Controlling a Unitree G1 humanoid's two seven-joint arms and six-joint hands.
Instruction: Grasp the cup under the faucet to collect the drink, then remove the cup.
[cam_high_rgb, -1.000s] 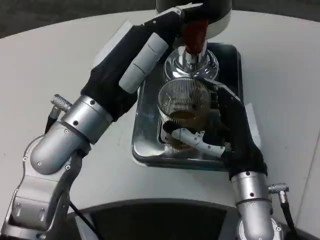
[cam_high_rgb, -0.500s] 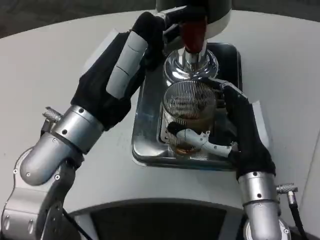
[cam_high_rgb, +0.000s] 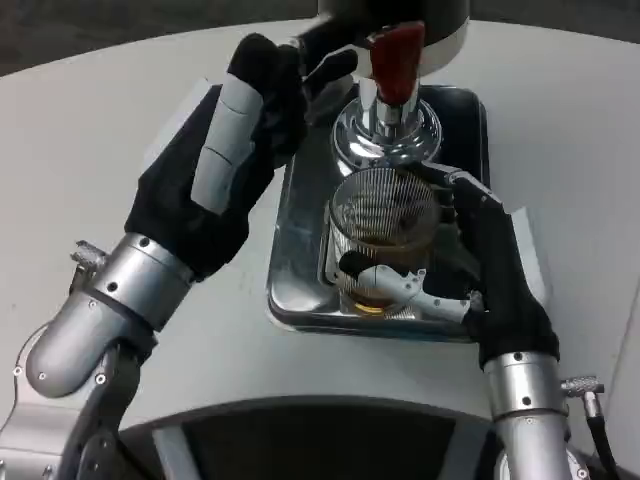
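A ribbed clear glass cup (cam_high_rgb: 384, 215) with brown drink in its bottom is held above the metal drip tray (cam_high_rgb: 300, 250), directly below the chrome faucet (cam_high_rgb: 386, 128). My right hand (cam_high_rgb: 480, 285) grips the cup, with its white thumb across the front and its black fingers around the right side. The red lever (cam_high_rgb: 397, 58) sticks up above the faucet under the dispenser body (cam_high_rgb: 395, 15). My left hand (cam_high_rgb: 235, 140) hovers left of the lever, its fingertips (cam_high_rgb: 330, 66) just short of it, holding nothing.
The tray's raised rim surrounds the faucet base. Bare white table (cam_high_rgb: 90, 130) stretches to the left and right of the tray. A dark curved edge (cam_high_rgb: 300, 440) lies at the near side, between my forearms.
My left hand has come off the red lever and drawn back to the left. My right hand keeps its grip on the cup under the faucet. The whole picture has shifted slightly.
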